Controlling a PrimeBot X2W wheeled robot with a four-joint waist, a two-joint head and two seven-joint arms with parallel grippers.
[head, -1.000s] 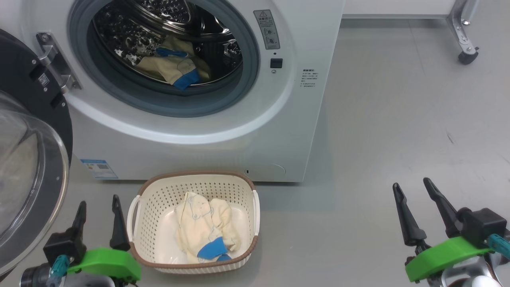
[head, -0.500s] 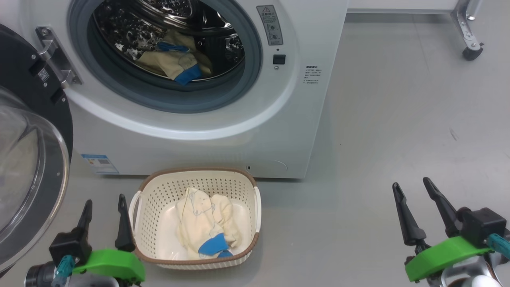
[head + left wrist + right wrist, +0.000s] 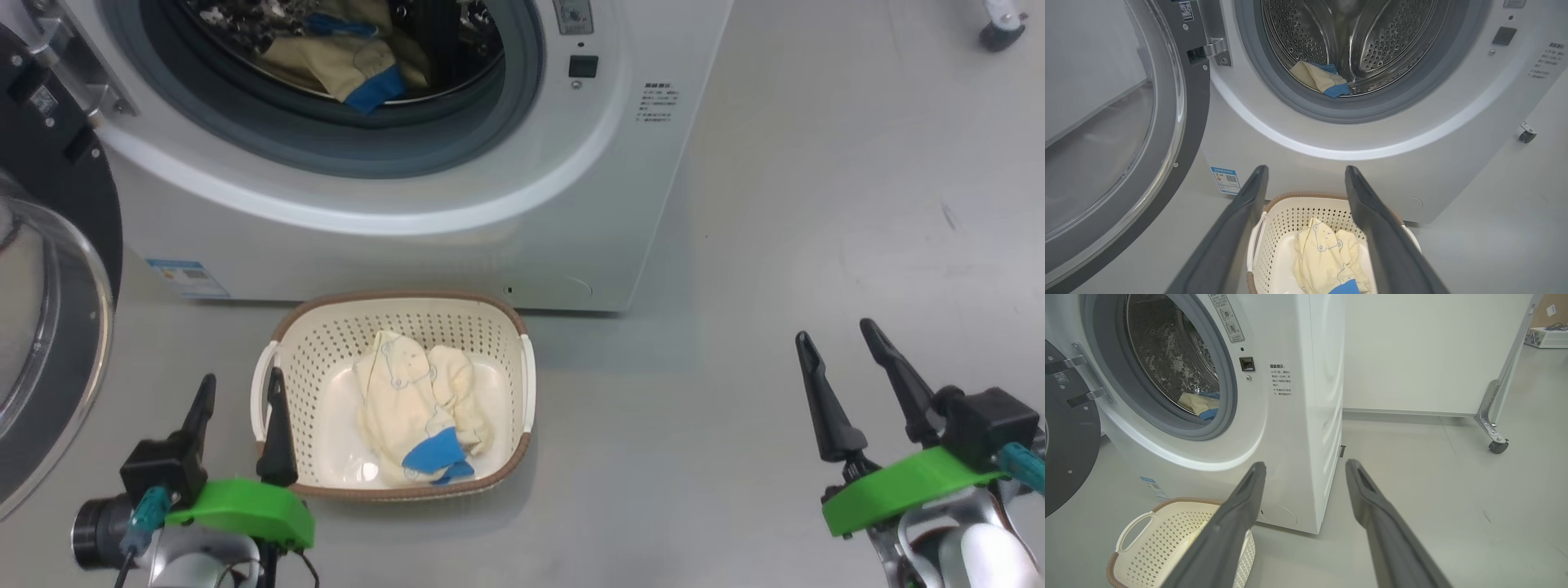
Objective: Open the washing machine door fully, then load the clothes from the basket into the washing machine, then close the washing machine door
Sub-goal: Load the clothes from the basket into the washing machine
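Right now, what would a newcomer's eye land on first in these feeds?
The washing machine stands at upper left, its door swung wide to the left and a cream garment lying in the drum. In front sits the basket holding more cream clothes. The open left gripper hovers by the basket's left side, the open right gripper far right.

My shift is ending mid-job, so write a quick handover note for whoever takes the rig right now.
Left claw: open, empty, near the left end of the basket.
Right claw: open, empty, above the floor to the right of the washing machine.
The washing machine door is swung open at the left.
Done: one cream-and-blue garment lies in the drum.
Left: the clothes, cream with a blue piece, lie in the basket. Load them, then close the door.
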